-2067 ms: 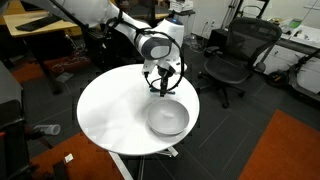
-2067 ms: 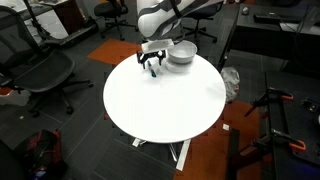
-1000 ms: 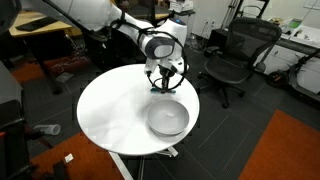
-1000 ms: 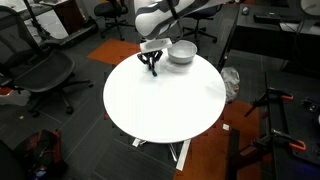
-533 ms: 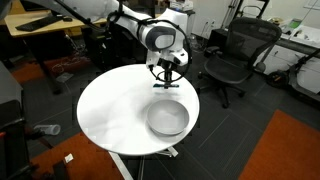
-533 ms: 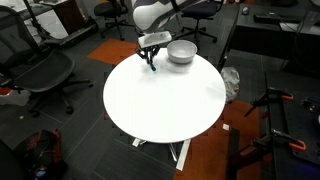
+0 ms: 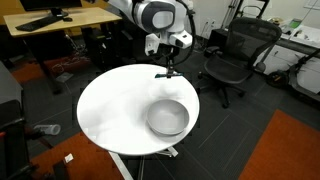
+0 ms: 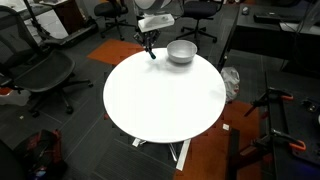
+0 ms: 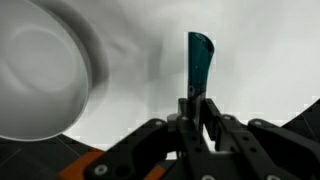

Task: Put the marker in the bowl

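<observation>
Holding is the finding in an exterior view: the gripper [image 7: 168,68] hangs above the far part of the round white table [image 7: 110,110], clear of its surface, with a small dark piece at its tips that I take to be the marker [image 7: 164,74]. At this size the jaws cannot be resolved. The bowl [image 7: 167,101] sits on the near side of the table, apart from the claw and not beneath it. Its inside appears empty.

From the opposite side, in an exterior view, the gripper [image 8: 148,45] is raised over the table [image 8: 160,100] edge. A thin dark stick, the marker [image 8: 152,54], lies level in it. The bowl [image 8: 181,58] stands just beside, at table level.

Wrist view: the jaws stand closed on the dark body of the marker [image 9: 199,65], whose blue-teal end projects beyond the gripper [image 9: 197,125]. The marker appears level and centred in the grip. The bowl [image 9: 40,70] fills the left of this view, off to one side of the marker tip. White tabletop lies behind the tip.

Assessment: pick-up looks complete and the carry to the bowl is in hand. The next move calls for a sideways shift until the marker tip is over the bowl's interior, a modest descent, then release. Letting go from height risks the marker bouncing out over the shallow rim.
</observation>
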Controlling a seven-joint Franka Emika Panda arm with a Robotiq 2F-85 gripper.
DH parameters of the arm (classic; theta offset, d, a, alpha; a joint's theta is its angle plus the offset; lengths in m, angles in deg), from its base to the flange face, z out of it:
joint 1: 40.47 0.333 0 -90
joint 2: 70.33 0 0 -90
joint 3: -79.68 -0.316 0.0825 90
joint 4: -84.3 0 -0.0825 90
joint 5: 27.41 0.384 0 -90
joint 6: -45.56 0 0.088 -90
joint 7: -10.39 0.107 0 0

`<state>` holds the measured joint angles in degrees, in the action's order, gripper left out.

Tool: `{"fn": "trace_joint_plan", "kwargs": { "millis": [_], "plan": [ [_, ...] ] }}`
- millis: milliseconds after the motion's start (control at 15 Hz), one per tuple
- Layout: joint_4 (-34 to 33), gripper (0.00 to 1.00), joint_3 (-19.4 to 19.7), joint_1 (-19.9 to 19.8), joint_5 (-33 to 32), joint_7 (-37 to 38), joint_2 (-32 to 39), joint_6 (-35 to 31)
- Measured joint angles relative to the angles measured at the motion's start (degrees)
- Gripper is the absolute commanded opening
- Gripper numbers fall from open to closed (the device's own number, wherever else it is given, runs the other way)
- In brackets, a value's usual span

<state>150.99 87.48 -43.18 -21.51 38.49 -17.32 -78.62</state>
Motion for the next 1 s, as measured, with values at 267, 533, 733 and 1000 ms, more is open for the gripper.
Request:
{"fn": "trace_joint_plan", "kwargs": {
  "millis": [267, 533, 733, 1000],
  "plan": [
    [7.3, 0.05, 1.1, -0.1, -0.9, -0.9, -6.5, -2.9],
    [14.8, 0.05, 2.2, -0.4, -1.1, -1.0, -12.1, -6.4],
    [19.6, 0.05, 2.9, -1.0, -1.1, -1.0, -15.3, -8.9],
    [25.0, 0.05, 4.3, -2.0, -1.1, -1.0, -18.4, -12.2]
  ]
}}
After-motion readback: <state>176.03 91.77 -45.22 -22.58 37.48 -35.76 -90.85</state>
